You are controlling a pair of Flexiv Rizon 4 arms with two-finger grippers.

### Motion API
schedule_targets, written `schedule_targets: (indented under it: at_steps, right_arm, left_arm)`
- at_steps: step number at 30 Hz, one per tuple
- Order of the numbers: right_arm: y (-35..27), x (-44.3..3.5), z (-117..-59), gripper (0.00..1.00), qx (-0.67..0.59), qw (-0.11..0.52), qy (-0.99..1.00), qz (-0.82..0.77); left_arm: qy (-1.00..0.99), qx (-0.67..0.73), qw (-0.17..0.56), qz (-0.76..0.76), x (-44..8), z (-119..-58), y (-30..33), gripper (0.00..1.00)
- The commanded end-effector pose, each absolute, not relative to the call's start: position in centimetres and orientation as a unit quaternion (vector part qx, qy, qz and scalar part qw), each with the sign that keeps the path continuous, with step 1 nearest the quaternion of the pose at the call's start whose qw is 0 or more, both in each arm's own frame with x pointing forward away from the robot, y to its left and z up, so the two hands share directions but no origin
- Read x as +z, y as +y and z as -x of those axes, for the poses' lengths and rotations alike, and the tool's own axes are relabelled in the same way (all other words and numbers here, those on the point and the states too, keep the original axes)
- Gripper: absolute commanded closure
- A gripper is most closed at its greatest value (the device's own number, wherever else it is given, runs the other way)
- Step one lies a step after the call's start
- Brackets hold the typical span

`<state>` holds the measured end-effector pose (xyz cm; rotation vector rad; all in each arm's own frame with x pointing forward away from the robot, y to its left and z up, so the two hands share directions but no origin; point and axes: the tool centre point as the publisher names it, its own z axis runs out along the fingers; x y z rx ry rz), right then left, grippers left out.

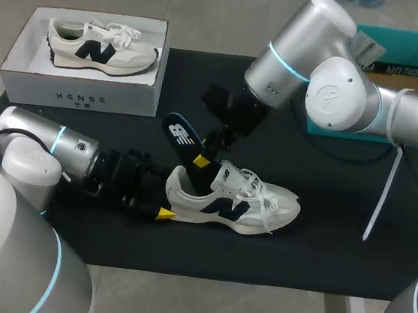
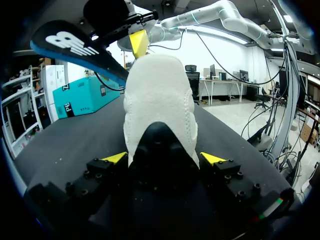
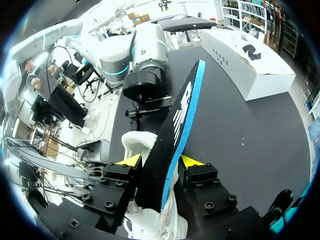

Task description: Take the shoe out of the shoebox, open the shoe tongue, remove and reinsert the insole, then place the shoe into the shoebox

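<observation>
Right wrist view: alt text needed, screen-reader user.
The right gripper is shut on a black insole with a blue edge, its lower end at the opening of the white sneaker below. Beyond, the left arm reaches the sneaker's heel over the black mat, and a white shoebox stands farther off.

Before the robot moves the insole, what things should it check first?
1. Left gripper shut on the shoe at its heel: ok, a finger on each side.
2. Right gripper shut on the insole: ok, both fingers press it.
3. Shoe standing upright on the black mat: ok.
4. Insole's lower end inside the shoe's opening: ok, it reaches down into it.
5. Shoe tongue pulled open: cannot tell.
6. Shoebox open and ready: ok, though the other shoe already lies in it.
</observation>
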<state>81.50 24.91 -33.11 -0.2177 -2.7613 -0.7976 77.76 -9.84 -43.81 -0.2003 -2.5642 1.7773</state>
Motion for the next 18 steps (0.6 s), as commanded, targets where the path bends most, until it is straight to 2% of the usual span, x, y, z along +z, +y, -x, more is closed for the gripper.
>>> schedule_targets:
  at_steps: [1, 18]
  right_arm:
    - [25.1, -33.1, -81.6, 1.00, -0.278, 0.128, -0.949, 0.071]
    - [25.5, -30.5, -81.6, 1.00, -0.282, 0.100, -0.953, 0.056]
  left_arm:
    - [-0.821, 0.568, 0.007, 0.064, -44.1, -77.6, -9.9, 1.00]
    - [-0.821, 0.568, 0.007, 0.064, -44.1, -77.6, -9.9, 1.00]
